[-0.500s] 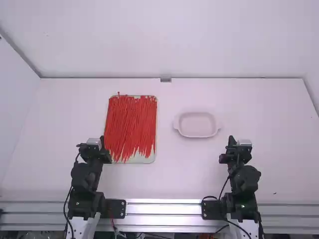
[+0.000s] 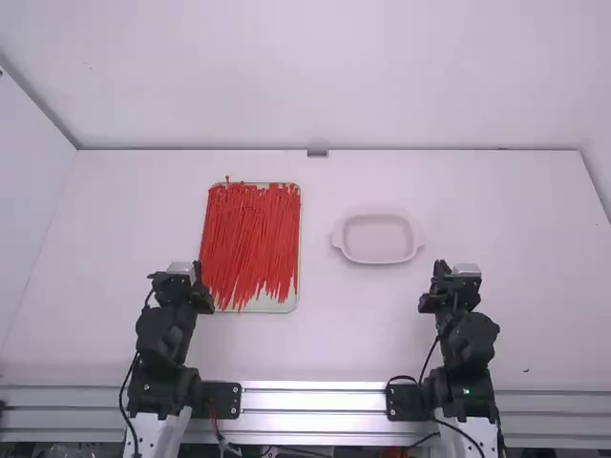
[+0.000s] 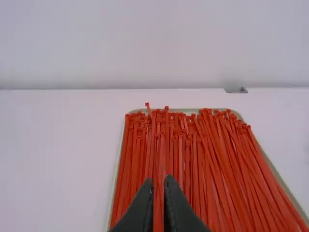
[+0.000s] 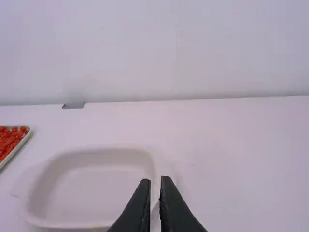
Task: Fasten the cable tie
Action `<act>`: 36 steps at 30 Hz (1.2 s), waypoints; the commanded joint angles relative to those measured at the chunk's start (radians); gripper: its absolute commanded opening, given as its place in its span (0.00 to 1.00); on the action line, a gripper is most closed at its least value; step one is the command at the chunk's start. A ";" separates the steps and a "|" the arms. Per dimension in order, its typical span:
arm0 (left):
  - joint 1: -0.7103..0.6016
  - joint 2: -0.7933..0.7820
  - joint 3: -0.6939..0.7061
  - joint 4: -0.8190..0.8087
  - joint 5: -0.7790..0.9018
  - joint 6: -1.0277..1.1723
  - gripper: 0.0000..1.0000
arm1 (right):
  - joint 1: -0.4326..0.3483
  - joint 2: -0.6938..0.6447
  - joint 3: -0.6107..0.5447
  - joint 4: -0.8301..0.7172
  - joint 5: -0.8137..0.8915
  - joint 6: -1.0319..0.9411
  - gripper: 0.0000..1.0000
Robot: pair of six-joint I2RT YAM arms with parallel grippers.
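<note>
Cable ties [image 2: 250,245], red, lie heaped on a tray [image 2: 286,306], covering nearly all of it; a white dish [image 2: 376,239] sits right of the tray. Left claw [image 3: 158,179] and right claw [image 4: 154,181] are nearly closed, empty.

Bright, even light; faint soft shadows

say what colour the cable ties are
The cable ties are bright red, clearest in the left wrist view.

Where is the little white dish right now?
In the high view, the white dish sits on the table right of the middle, with the tray of red cable ties to its left.
</note>
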 commanded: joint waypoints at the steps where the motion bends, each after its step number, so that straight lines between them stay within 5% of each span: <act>1: 0.001 0.033 0.071 -0.008 0.018 0.012 0.10 | 0.007 0.039 0.072 0.006 -0.035 0.010 0.10; 25: 0.006 0.572 0.543 -0.270 0.164 0.063 0.52 | 0.137 0.621 0.569 -0.309 -0.012 0.041 0.52; 36: 0.008 0.844 0.804 -0.440 -0.029 -0.170 0.73 | 0.261 0.848 0.828 -0.487 0.105 0.145 0.74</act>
